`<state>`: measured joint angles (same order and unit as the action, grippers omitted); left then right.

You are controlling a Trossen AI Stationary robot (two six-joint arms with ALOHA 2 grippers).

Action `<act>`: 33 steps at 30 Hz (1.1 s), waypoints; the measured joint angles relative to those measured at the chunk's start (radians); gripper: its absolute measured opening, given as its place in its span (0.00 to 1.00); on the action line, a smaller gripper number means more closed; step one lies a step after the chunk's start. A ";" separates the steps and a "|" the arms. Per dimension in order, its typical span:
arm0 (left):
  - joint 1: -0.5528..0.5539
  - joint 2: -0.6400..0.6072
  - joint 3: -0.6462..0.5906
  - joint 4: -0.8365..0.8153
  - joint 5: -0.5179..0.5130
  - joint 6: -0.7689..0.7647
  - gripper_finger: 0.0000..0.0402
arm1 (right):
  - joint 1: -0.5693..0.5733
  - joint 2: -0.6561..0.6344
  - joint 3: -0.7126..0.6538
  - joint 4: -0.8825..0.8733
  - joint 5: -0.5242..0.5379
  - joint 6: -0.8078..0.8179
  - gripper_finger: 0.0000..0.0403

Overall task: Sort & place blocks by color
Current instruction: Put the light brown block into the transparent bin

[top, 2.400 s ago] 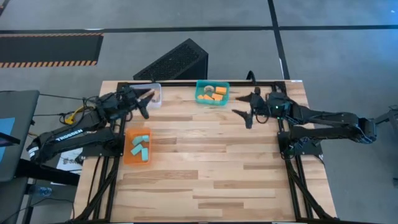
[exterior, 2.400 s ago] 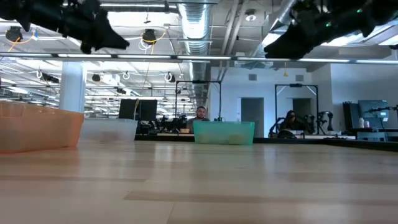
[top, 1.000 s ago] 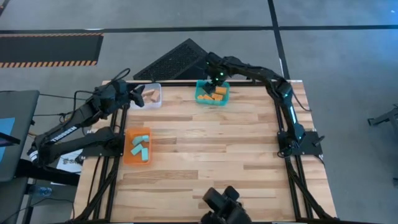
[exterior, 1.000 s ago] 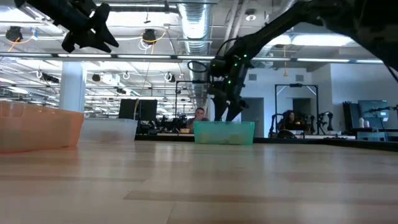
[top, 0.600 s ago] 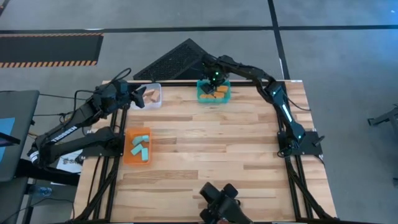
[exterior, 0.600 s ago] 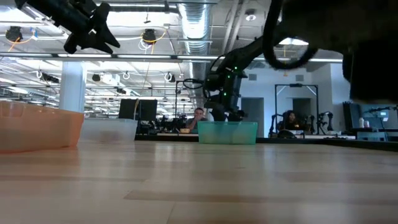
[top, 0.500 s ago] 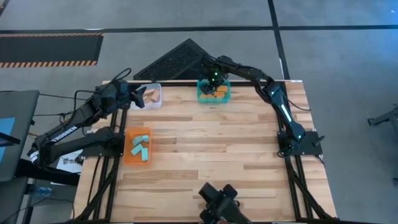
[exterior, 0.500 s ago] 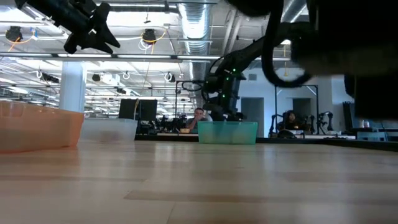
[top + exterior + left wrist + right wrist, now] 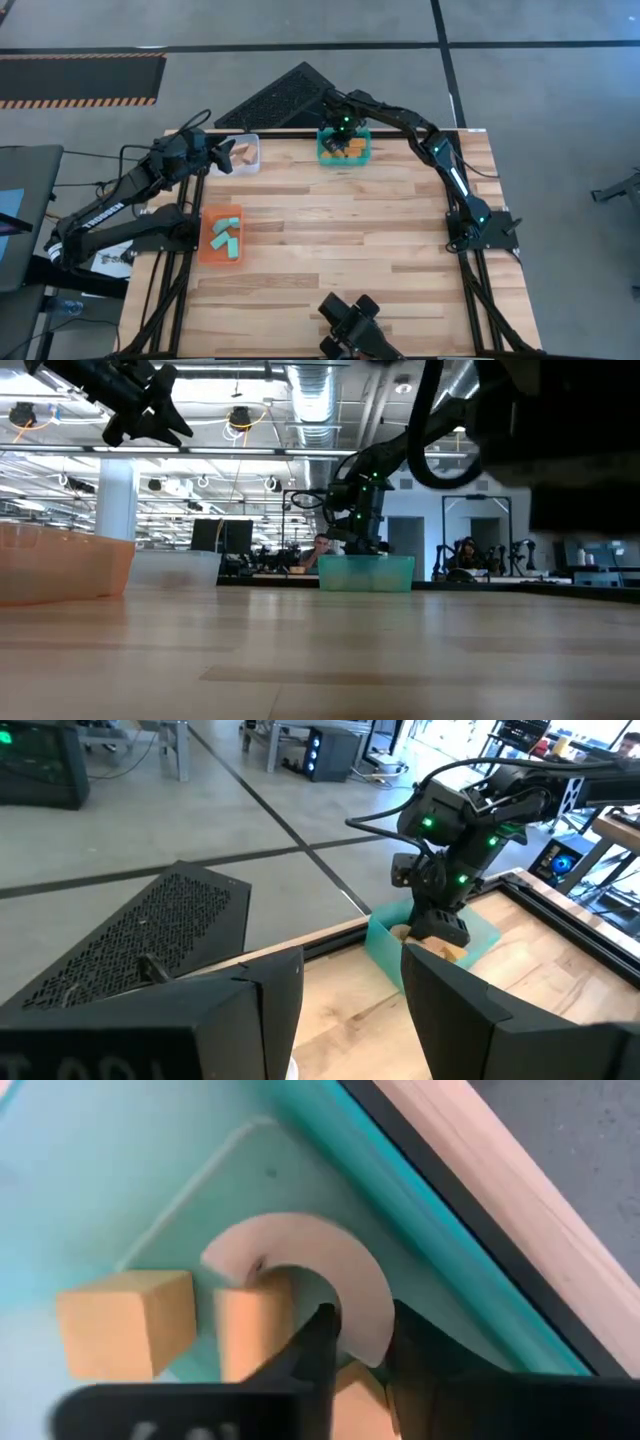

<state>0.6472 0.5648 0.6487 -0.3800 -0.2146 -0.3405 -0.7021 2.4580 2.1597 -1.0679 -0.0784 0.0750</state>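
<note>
The right claw [image 9: 342, 133] reaches down into the teal bin [image 9: 325, 154] at the bench's [image 9: 340, 250] far edge, its fingers [image 9: 318, 1342] nearly closed around the rim of a pale arched wooden piece [image 9: 330, 1270]. Orange blocks [image 9: 125, 1320] lie just beside it on the bin floor. The left claw [image 9: 218, 160] hangs open above the clear bin [image 9: 249, 162], holding nothing. Teal blocks [image 9: 224, 236] sit in the orange bin [image 9: 207, 255]. A dark grille [image 9: 275, 97] lies beyond the bench.

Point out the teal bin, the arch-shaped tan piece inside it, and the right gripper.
teal bin [image 9: 325, 156]: high view, its near-left rim.
arch-shaped tan piece [image 9: 300, 1245]: right wrist view, top of the curve.
right gripper [image 9: 358, 1342]: right wrist view, between its fingertips, straddling the arch.
</note>
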 joint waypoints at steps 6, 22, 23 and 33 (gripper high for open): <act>0.000 0.000 0.000 -0.013 0.004 -0.002 0.39 | 0.003 -0.044 0.022 -0.023 -0.007 -0.032 0.09; 0.046 0.086 -0.001 -0.052 0.162 -0.717 0.39 | 0.129 -0.341 0.031 0.154 -0.104 -0.239 0.10; 0.061 0.108 -0.002 -0.045 0.233 -0.787 0.39 | 0.149 -0.347 0.031 0.195 -0.104 -0.267 0.10; 0.155 0.292 -0.002 0.335 0.645 -0.880 0.43 | 0.298 -0.344 0.031 0.395 -0.052 -0.364 0.10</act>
<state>0.8018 0.8568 0.6472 -0.0450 0.4299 -1.2204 -0.4040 2.1139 2.1906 -0.6726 -0.1300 -0.2893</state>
